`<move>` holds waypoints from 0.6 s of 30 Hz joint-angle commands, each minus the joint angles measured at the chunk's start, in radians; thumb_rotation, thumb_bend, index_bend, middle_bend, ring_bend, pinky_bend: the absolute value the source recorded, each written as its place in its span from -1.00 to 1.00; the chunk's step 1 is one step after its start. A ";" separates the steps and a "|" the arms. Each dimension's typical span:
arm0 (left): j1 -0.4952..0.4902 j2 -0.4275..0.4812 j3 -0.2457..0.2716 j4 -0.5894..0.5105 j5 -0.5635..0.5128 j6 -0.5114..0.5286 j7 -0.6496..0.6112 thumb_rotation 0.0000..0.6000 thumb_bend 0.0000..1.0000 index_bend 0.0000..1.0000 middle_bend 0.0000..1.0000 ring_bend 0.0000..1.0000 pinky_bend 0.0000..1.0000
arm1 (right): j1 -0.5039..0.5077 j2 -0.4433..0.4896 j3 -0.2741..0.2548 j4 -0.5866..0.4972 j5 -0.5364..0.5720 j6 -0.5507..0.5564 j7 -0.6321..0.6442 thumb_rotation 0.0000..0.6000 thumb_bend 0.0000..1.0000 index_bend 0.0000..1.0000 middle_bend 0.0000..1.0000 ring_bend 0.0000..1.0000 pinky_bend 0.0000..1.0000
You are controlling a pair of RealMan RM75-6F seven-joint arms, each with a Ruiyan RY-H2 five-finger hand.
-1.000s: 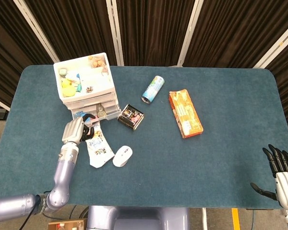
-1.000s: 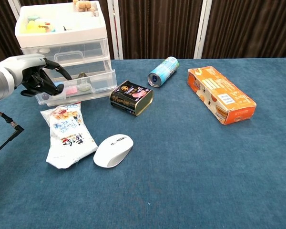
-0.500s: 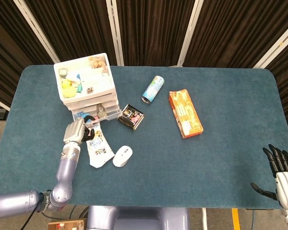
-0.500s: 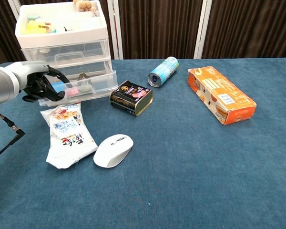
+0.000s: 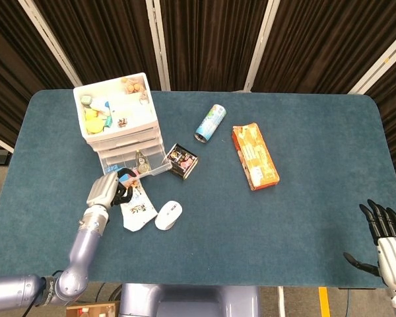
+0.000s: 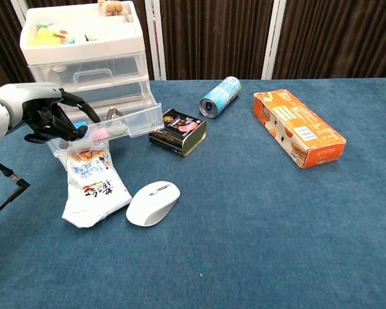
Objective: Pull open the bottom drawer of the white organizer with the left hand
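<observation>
Left hand (image 6: 48,119) grips the front left corner of the bottom drawer (image 6: 119,122), fingers curled over its clear rim. That drawer juts out from the white organizer (image 6: 83,48) at the bench's (image 6: 244,225) far left, its front edge hanging over the top of a white snack packet (image 6: 90,183). Small items lie inside the drawer; I cannot tell what they are. The two drawers above sit flush. Just right of the drawer's front corner rests a black tin (image 6: 178,131), close to touching it. A white mouse (image 6: 152,203) lies beside the packet. Right hand (image 5: 386,241) hovers off the bench's near right corner, fingers apart, holding nothing.
</observation>
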 commanded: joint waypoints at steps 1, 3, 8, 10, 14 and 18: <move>0.012 0.005 0.017 -0.002 0.032 0.005 -0.015 1.00 0.10 -0.46 0.95 0.85 0.87 | 0.000 0.000 0.000 -0.001 0.001 -0.001 -0.001 1.00 -0.82 -1.00 -1.00 -1.00 -1.00; 0.023 0.005 0.029 0.004 0.067 0.015 -0.032 1.00 0.05 -0.56 0.88 0.78 0.84 | 0.000 0.000 0.000 -0.001 0.002 -0.001 0.000 1.00 -0.82 -1.00 -1.00 -1.00 -1.00; 0.066 0.015 0.087 0.018 0.227 0.068 -0.066 1.00 -0.49 -0.76 0.31 0.24 0.49 | 0.001 0.002 0.001 -0.002 0.006 -0.004 0.001 1.00 -0.82 -1.00 -1.00 -1.00 -1.00; 0.094 0.023 0.140 0.037 0.355 0.122 -0.065 1.00 -0.66 -0.81 -0.01 -0.09 0.29 | 0.002 0.003 0.003 0.001 0.007 -0.005 -0.004 1.00 -0.82 -1.00 -1.00 -1.00 -1.00; 0.161 0.071 0.254 0.068 0.599 0.209 -0.089 1.00 -0.84 -0.86 -0.58 -0.70 -0.34 | 0.003 0.002 0.007 0.006 0.006 0.000 -0.012 1.00 -0.82 -1.00 -1.00 -1.00 -1.00; 0.243 0.167 0.362 0.076 0.767 0.283 -0.116 1.00 -0.90 -0.90 -0.87 -0.96 -0.62 | 0.003 -0.002 0.010 0.009 0.007 0.004 -0.028 1.00 -0.82 -1.00 -1.00 -1.00 -1.00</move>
